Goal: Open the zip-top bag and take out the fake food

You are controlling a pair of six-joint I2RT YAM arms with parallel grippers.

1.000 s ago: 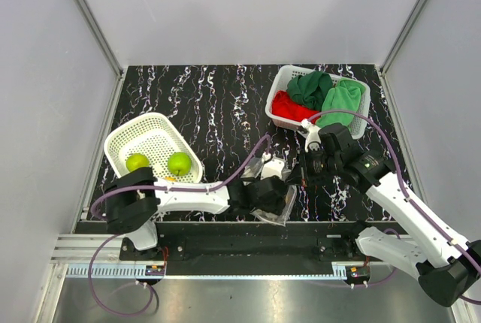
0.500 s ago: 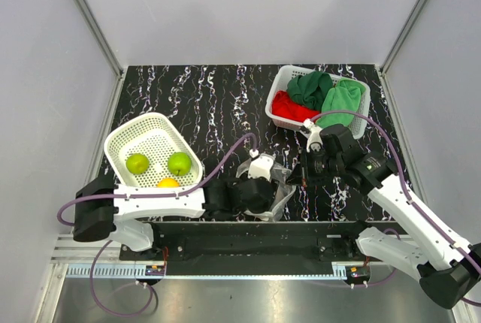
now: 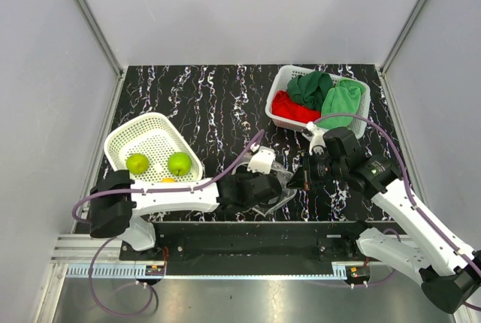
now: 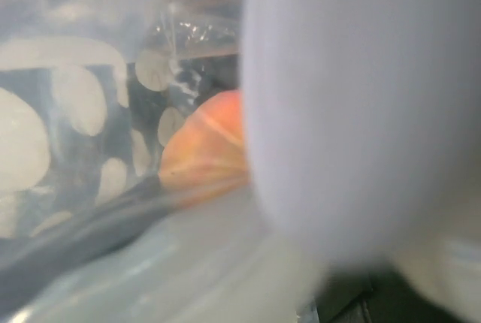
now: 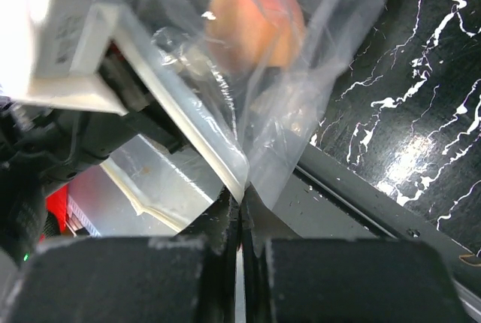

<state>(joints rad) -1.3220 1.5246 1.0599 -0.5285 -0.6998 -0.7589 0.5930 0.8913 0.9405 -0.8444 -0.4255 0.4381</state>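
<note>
Now: right fingers (image 5: 188,278) pinch bag (image 5: 301,135) edge, peach (image 5: 255,26) inside beyond.

White arms (image 3: 176,197), black joints (image 3: 113,214), purple cables (image 3: 233,169)

black marbled table (image 3: 225,105) carries a left basket (image 3: 154,141) and right basket (image 3: 276,89)

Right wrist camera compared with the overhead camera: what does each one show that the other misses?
Only the right wrist view shows the peach inside the zip-top bag, and the right jaws shut on the bag's edge. Only the overhead view shows two green apples in a white basket and the cloths in another. Both show the bag and the black marbled table.
</note>
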